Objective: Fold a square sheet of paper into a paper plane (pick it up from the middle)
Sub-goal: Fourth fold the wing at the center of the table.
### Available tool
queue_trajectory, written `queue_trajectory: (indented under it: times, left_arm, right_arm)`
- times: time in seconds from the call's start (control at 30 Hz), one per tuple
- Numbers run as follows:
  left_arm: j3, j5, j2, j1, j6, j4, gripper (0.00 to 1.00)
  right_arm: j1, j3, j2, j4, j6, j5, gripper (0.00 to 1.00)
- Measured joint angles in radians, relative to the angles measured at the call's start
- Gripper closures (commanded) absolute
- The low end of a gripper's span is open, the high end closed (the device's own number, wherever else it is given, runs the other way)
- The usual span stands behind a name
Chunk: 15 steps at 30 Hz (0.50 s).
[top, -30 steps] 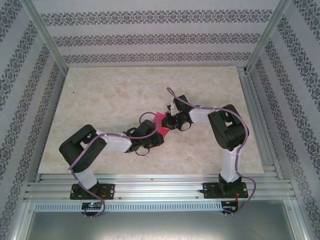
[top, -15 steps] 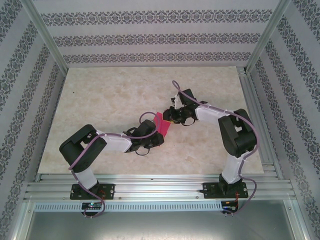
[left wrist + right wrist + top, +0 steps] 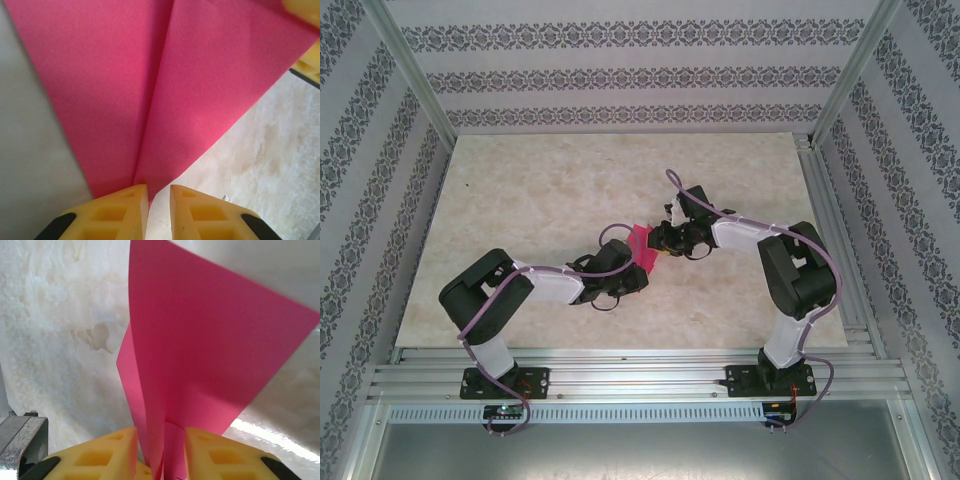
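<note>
Top external view: both arms reached inward and met over the middle of the tabletop (image 3: 520, 200), with the magenta-red paper (image 3: 641, 241) between them. The left arm bent at an elbow jutting to the near left. Its forearm ran low to the right and ended at the left claw (image 3: 638, 258) on the paper's near side. The right arm stood up from its base and folded at a high elbow on the right. Its forearm stretched left to the right claw (image 3: 657, 241) at the paper's right edge. The two claws sat just beside each other, and the paper was a small creased patch.

In the left wrist view, the left claw (image 3: 159, 210) was part open at the paper's tip. Its yellow fingers (image 3: 117, 212) were almost together, beside the narrow end where two panels met along a crease. The right claw's yellow fingers (image 3: 306, 10) touched the paper's far corner.

In the right wrist view, the right claw (image 3: 161, 457) was closing on the paper (image 3: 200, 355). Folded layers were bunched between its fingers (image 3: 95, 457), and the sheet fanned out away from them, with the marbled tabletop (image 3: 60, 320) beyond. Whether any edge touched the tabletop could not be told.
</note>
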Motion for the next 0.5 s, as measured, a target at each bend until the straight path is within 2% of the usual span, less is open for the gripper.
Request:
queue_trajectory:
  times: [0.1,0.5]
  left_arm:
    - [0.0,0.0,0.0,0.0,0.0,0.0,0.78]
    - [0.002,0.001,0.003,0.0,0.003,-0.001,0.78]
  right_arm:
    - [0.0,0.011,0.021,-0.001,-0.003,0.001,0.9]
    - [-0.017,0.078,0.148,-0.019,-0.02,-0.006,0.94]
